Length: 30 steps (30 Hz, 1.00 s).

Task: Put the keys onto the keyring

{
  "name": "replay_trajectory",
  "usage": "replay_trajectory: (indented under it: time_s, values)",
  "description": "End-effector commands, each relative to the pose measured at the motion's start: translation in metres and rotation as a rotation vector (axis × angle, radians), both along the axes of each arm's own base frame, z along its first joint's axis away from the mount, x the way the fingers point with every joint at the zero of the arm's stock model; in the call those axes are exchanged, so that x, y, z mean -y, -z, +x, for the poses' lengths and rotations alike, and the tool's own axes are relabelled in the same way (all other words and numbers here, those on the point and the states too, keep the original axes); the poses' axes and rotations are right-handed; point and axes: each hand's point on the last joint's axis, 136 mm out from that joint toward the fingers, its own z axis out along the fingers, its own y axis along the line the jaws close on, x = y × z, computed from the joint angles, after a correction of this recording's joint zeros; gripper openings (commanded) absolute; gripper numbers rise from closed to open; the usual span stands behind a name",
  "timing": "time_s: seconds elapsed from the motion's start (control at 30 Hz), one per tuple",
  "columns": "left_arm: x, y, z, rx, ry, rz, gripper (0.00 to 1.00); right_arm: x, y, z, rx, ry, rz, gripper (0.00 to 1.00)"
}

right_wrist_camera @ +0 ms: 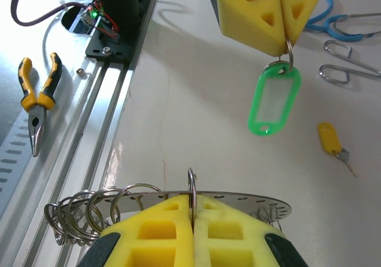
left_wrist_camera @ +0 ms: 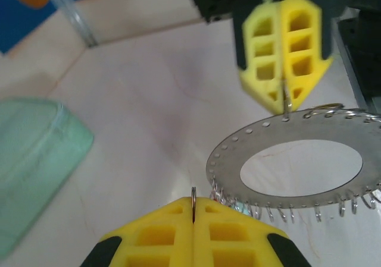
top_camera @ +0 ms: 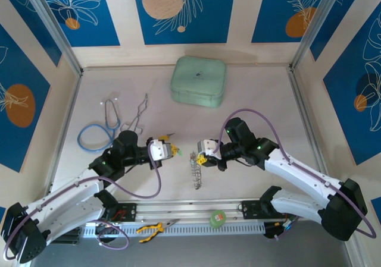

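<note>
you're mid-way through the threading step, with nothing joined yet. your left gripper (right_wrist_camera: 283,38) is clenched on the small split ring (right_wrist_camera: 289,56) of a green key tag (right_wrist_camera: 275,100), which hangs free below the yellow pads, clear of the table (right_wrist_camera: 196,100). your right gripper (left_wrist_camera: 281,100) is clamped shut on the keyring (left_wrist_camera: 223,163), a flat perforated metal ring with a hollow centre and a fringe of small wire loops (right_wrist_camera: 89,210). from the right wrist, one of those loops stands upright, pinched between the pads. the keyring is held up off the table, between the two grippers and close under the right one. the tag and the keyring face each other across a gap and are not touching. the next move looks like a fine alignment: bring the tag's split ring edge-on to a free loop or hole on the keyring and work one wire through the other. both rings are thin and both tend to swing, so expect to need slow, small corrections. a yellow-headed key (right_wrist_camera: 328,137) lies on the table beside the tag, waiting its turn.
</note>
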Motion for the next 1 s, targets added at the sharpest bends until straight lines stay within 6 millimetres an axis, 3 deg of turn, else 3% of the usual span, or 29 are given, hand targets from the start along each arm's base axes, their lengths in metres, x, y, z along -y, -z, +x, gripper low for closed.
replay_trajectory:
  time_s: [0.0, 0.4, 0.97]
  values:
    - [0.01, -0.016, -0.018, 0.218, 0.173, -0.03, 0.0, -0.007, -0.017, -0.006, 0.019, -0.067, 0.036, 0.0]
    - [0.021, -0.005, -0.041, 0.238, 0.351, -0.006, 0.0, -0.02, -0.019, -0.007, 0.032, -0.144, 0.004, 0.0]
    - [0.025, -0.003, -0.043, 0.252, 0.355, -0.022, 0.0, -0.036, -0.025, -0.011, 0.006, -0.194, 0.02, 0.0]
